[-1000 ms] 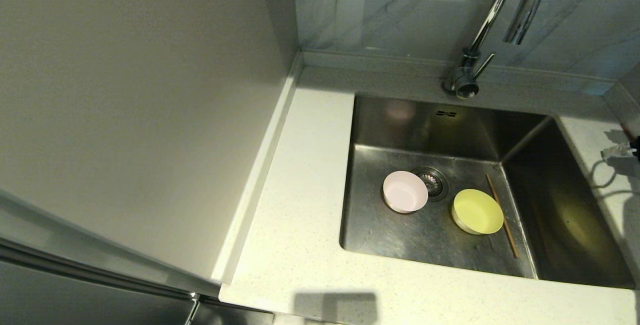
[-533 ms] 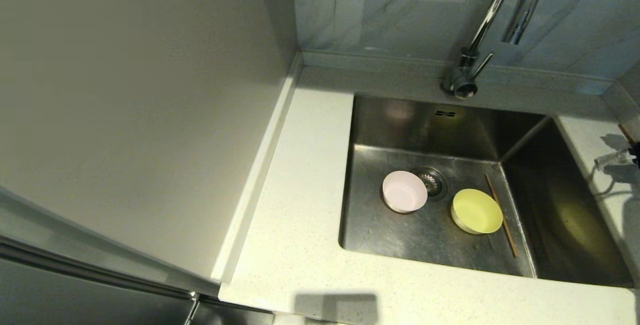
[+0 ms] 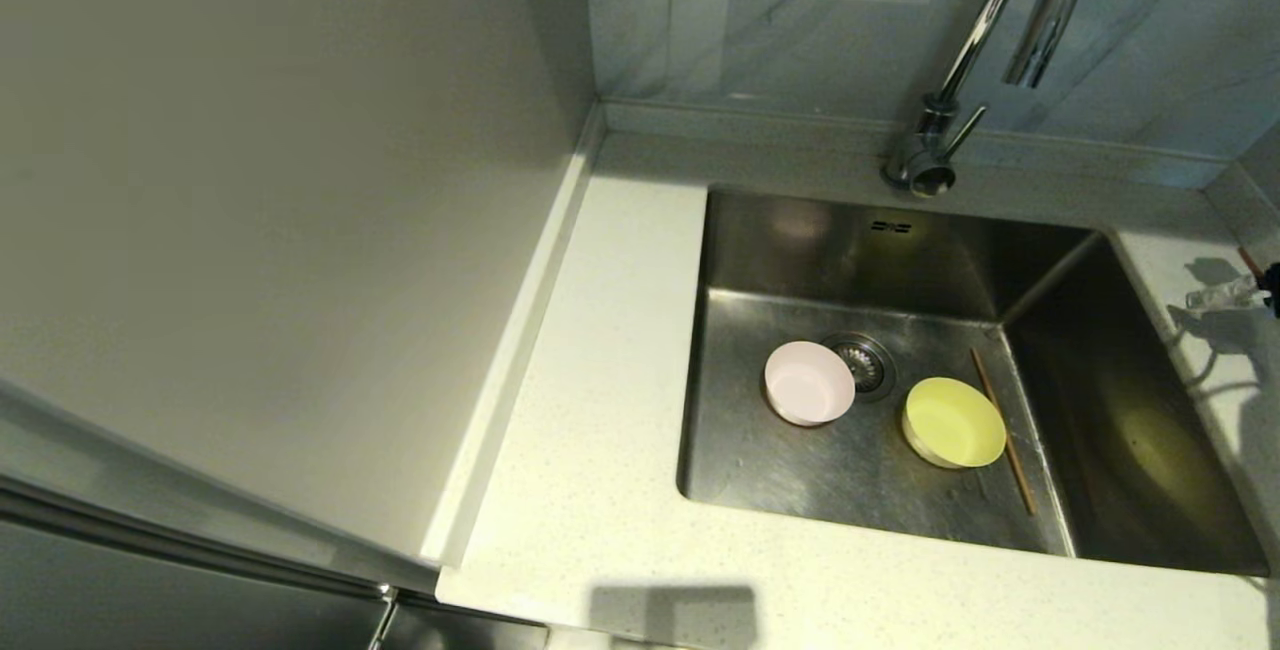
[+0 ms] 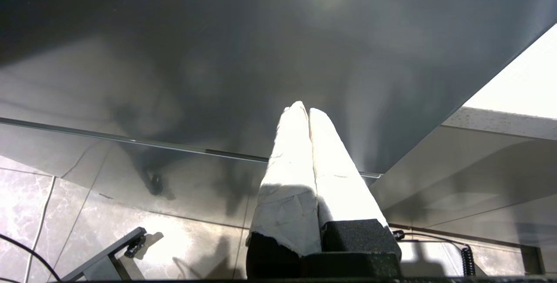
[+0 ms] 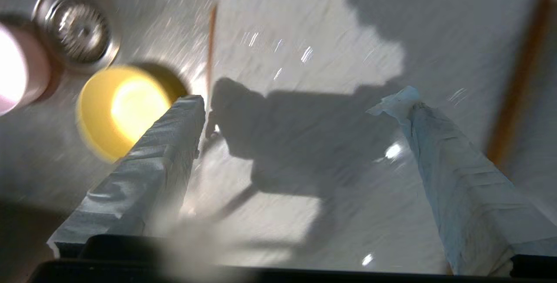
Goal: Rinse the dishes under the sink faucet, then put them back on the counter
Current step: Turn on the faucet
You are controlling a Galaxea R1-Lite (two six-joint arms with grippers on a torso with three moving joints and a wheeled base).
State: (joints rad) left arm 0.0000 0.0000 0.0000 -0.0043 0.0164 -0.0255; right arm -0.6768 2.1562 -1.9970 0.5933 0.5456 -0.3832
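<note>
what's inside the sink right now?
In the sink: pink bowl beside the drain strainer, yellow-green bowl, one chopstick along its right. A second chopstick isn't visible there.

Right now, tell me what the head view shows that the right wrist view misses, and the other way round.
Only the head view shows the faucet, the whole sink set in the counter, the wall tile and the tall panel on the left. Only the right wrist view shows the right gripper up close, wide open and empty, with its shadow on the surface below. Both show the pink bowl, the yellow bowl, the drain and a chopstick.
</note>
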